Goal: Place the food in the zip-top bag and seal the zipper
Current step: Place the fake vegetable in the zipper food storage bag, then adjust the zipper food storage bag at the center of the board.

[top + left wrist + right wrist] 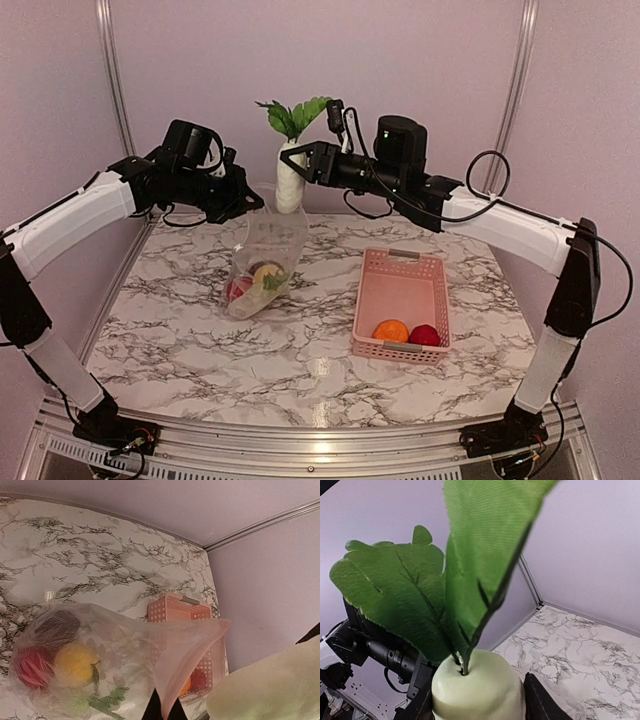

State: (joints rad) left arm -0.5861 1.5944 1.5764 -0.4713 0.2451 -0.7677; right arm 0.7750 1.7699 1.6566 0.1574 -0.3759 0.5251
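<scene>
My left fingers [250,203] are pinched shut on the top edge of the clear crinkly plastic zip-top bag [268,250]. It hangs mid-left in the frame, its bottom on the white marble surface [200,340], with red and yellow toy food [266,272] inside. My right fingers [298,158] hold a white toy radish with green leaves [289,185] upright at top middle. An orange ball [390,329] and a red ball [424,335] lie in the pink slotted basket [400,275] on the right.

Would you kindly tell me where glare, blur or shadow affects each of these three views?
Top external: sharp, evenly lit, one soft bright reflection on the table near its front edge. Left wrist: the zip-top bag hazes the food inside, and the toy radish at lower right is blurred. Right wrist: the leaves are a little soft and cover the upper left and middle of the frame; the left arm behind is dim.
</scene>
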